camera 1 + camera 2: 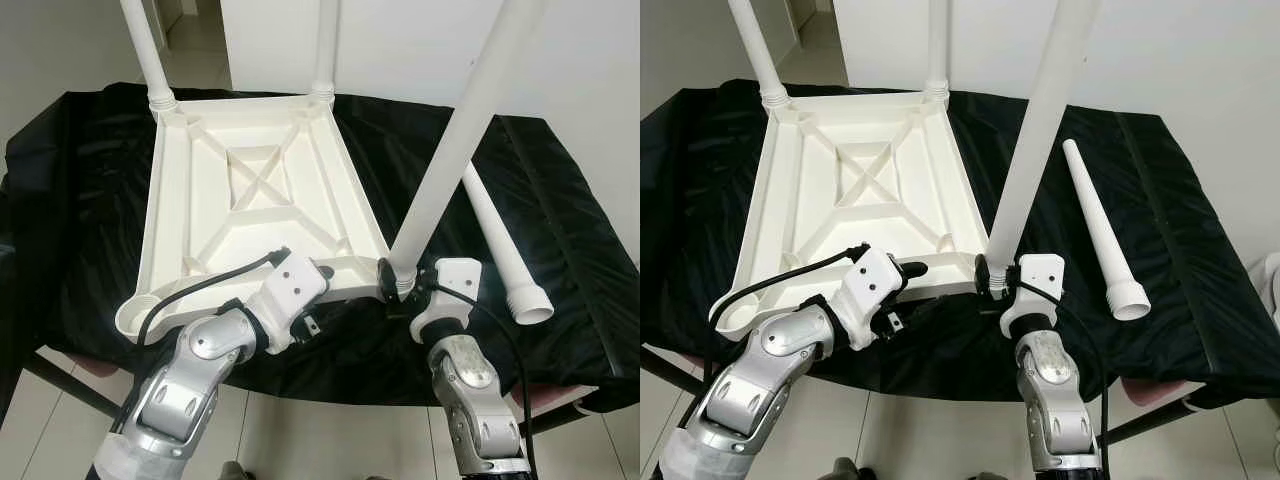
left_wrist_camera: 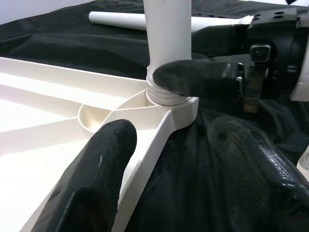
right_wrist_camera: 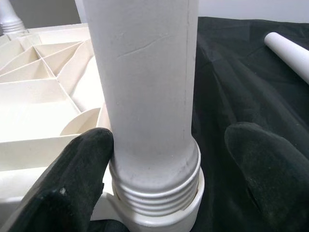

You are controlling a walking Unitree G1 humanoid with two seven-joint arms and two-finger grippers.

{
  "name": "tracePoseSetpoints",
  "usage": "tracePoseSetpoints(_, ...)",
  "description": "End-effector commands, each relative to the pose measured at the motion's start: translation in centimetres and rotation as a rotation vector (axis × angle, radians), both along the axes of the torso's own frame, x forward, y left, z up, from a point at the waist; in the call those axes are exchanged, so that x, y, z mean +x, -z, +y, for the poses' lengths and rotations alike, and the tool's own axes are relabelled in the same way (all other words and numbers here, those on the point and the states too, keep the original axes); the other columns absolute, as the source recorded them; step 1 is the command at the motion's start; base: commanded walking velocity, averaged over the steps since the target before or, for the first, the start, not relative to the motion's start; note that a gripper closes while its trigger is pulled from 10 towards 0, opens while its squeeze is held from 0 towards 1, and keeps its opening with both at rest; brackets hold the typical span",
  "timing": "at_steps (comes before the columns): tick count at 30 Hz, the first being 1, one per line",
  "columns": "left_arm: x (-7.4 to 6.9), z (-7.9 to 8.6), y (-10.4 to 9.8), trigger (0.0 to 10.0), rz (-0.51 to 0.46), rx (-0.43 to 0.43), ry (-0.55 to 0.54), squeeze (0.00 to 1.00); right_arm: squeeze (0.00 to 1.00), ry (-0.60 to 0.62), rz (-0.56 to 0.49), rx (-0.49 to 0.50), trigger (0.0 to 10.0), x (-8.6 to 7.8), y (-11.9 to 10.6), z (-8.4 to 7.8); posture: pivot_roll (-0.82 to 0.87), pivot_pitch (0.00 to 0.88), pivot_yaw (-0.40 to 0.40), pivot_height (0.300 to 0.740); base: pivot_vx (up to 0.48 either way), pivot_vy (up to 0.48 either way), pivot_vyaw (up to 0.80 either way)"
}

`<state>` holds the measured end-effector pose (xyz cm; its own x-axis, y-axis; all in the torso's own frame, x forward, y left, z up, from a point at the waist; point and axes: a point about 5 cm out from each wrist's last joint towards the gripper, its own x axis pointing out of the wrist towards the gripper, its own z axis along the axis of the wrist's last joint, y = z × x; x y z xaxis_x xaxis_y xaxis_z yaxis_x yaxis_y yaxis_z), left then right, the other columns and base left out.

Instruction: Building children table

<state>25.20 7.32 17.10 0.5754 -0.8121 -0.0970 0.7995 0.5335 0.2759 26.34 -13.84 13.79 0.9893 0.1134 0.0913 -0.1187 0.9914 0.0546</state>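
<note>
- Right gripper (image 1: pixel 400 285): fingers spread around threaded base of near leg (image 1: pixel 455 150), one finger touching
- Left gripper (image 2: pixel 169 159): open astride tabletop (image 1: pixel 250 200) rim
- Legs: stiff, light, smooth plastic; likely best gripped low

One tabletop (image 1: pixel 250 200); three fitted legs (image 1: pixel 470 130); one loose leg (image 1: pixel 505 250).

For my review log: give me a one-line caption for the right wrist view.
Right gripper straddling the threaded base of a white plastic table leg seated in the upturned white tabletop's corner socket.
</note>
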Motion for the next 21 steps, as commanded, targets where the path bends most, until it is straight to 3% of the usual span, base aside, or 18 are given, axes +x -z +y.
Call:
tracePoseSetpoints(1,0.7,0.5,0.4,10.0,-0.005,0.028,-0.104,0.00,0.00,-0.022,0.010,-0.006,10.0,-0.4,0.5,-0.4,-0.09,0.072,-0.001,0.740,0.000,0.000,0.00)
tracePoseSetpoints(6,1.1,0.8,0.8,10.0,-0.002,0.069,-0.136,0.00,0.00,-0.020,0.012,-0.010,10.0,-0.3,0.6,-0.6,-0.09,0.070,0.000,0.740,0.000,0.000,0.00)
tracePoseSetpoints(8,1.8,1.2,1.5,10.0,0.008,0.113,-0.191,0.00,0.00,-0.024,0.009,-0.009,10.0,-0.3,0.5,-0.5,-0.09,0.072,-0.001,0.740,0.000,0.000,0.00)
tracePoseSetpoints(9,2.9,2.0,2.4,10.0,0.023,0.180,-0.284,0.00,0.00,-0.036,0.003,-0.009,10.0,-0.3,0.4,-0.3,-0.09,0.073,-0.002,0.740,0.000,0.000,0.00)
tracePoseSetpoints(21,4.3,3.3,3.9,10.0,0.107,0.229,-0.476,0.00,0.00,-0.046,-0.006,-0.002,10.0,-0.3,0.2,-0.2,-0.10,0.080,-0.001,0.740,0.000,0.000,0.00)
